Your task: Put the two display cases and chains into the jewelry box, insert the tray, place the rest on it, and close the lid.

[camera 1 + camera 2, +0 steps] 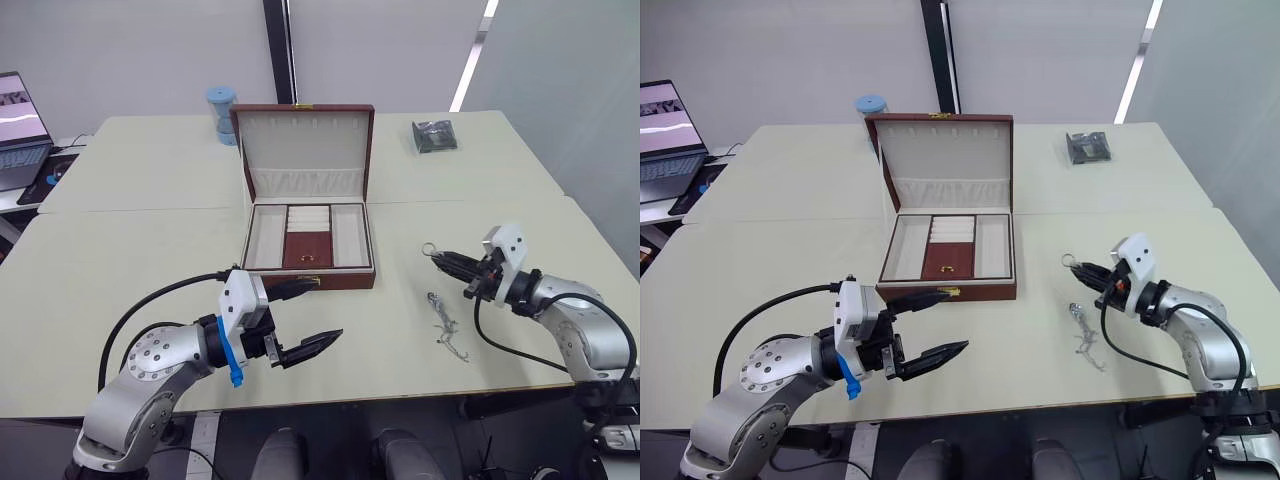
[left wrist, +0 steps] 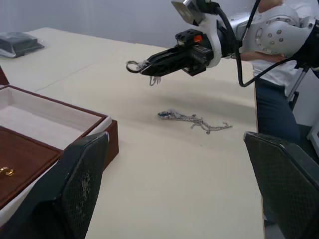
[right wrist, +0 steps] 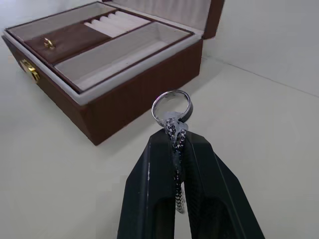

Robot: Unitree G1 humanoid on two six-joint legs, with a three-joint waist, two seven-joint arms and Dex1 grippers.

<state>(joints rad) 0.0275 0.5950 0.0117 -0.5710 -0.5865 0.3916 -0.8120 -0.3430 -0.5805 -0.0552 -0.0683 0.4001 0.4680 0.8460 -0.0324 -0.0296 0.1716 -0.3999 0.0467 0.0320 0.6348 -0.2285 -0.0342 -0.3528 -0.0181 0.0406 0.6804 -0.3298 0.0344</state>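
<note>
Carrying a ringed chain (image 1: 432,251) pinched tight in my right gripper (image 1: 447,262), I should swing toward ten o'clock and release low over the jewelry box (image 1: 309,240), tray (image 1: 307,237) already seated, lid (image 1: 305,147) upright. Left wrist view: left gripper (image 1: 312,342) spread wide, empty; second chain (image 2: 194,119) lies on the table (image 2: 164,164). Right wrist view: silver ring, fine links.
</note>
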